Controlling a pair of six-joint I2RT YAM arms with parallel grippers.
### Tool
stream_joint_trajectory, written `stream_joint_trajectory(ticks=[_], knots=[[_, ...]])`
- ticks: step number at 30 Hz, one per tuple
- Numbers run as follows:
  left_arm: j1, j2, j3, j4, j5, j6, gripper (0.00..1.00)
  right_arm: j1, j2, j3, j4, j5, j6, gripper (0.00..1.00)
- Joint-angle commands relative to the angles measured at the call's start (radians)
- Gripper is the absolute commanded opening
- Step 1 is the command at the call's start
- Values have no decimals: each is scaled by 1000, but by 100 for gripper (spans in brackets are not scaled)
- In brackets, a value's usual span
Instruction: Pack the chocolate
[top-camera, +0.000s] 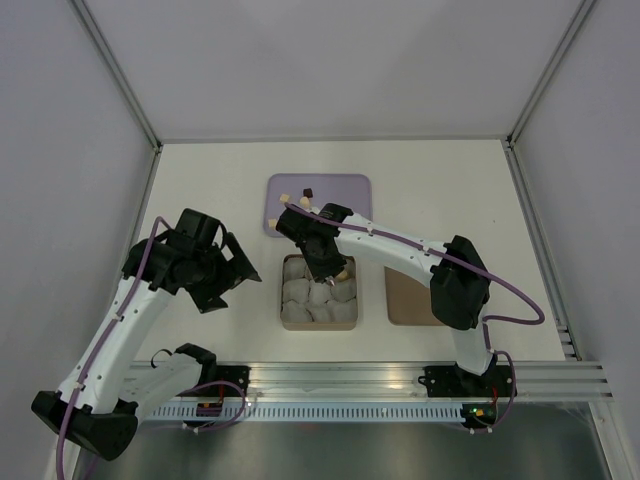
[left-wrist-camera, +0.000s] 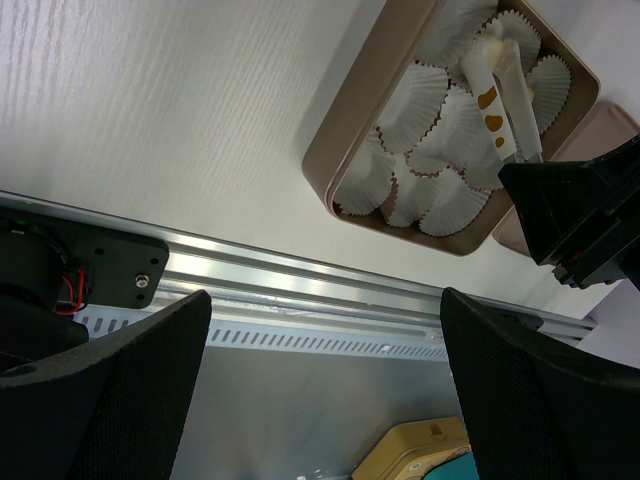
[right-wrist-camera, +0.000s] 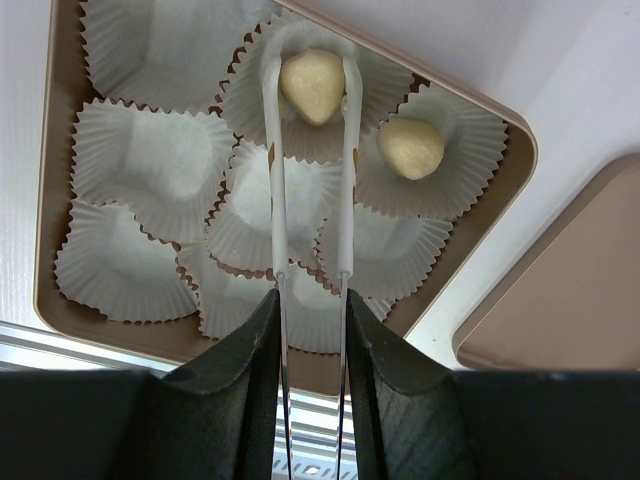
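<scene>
Right pincer (right-wrist-camera: 312, 305) is squeezed narrow on a pair of white tongs (right-wrist-camera: 345, 180), and the tong tips are pinching a pale chocolate piece (right-wrist-camera: 312, 87). The piece is over one white paper cup (right-wrist-camera: 245, 110) near a corner of the tan box (right-wrist-camera: 45, 200). I honestly can't tell from the wrist view whether it's touching the paper or just above it.

A second piece (right-wrist-camera: 411, 148) sits in the next cup over, right in the box corner. More crinkled cups (right-wrist-camera: 150, 170) are packed rim to rim around those two and overlap each other. The long tong arms run straight across the middle ones, so it's pretty crowded in there.

Both pieces look the same: creamy pale tan, smooth, rounded little lumps, way smaller than the cups.

Just outside the box on the right side is a flat brown lid (right-wrist-camera: 560, 290), lying on the white counter (top-camera: 220, 190). On the far side of the box is a lilac tray (top-camera: 340, 195) with a few more bits on it. I can make out a pale bit (top-camera: 285, 196) and a dark bit (top-camera: 307, 188), and from the top camera they're tiny.

Left pincer (left-wrist-camera: 325, 310) is off to the left of the box, spread wide with nothing between its fingers. It's well apart from the cups, and its camera looks across the aluminium rail (top-camera: 350, 375) at the counter's near edge.
</scene>
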Motion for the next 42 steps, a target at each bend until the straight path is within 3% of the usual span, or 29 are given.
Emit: stream_joint_trajectory(ticks=[1,10,21,31,39,42], knots=[[-3,-15,-5,-18,4,-31,100,-3,-4,9,5,25,-3,34],[-3,-14,-7,-18,4,-24,100,-3,1,27,7,25,-2,43],[-4,-17,-3,-19,5,-23,100,-1,-31,105,-37,23,1,41],[-3,-17,-2,-18,2,-20,100,-3,-174,90,-74,14,41,40],[-4,-22,6,-18,-10,-32,100,-12,-141,300,-123,11,20,40],[-4,-25,24,-19,-1,-40,100,-49,-59,413,-120,8,9,40]])
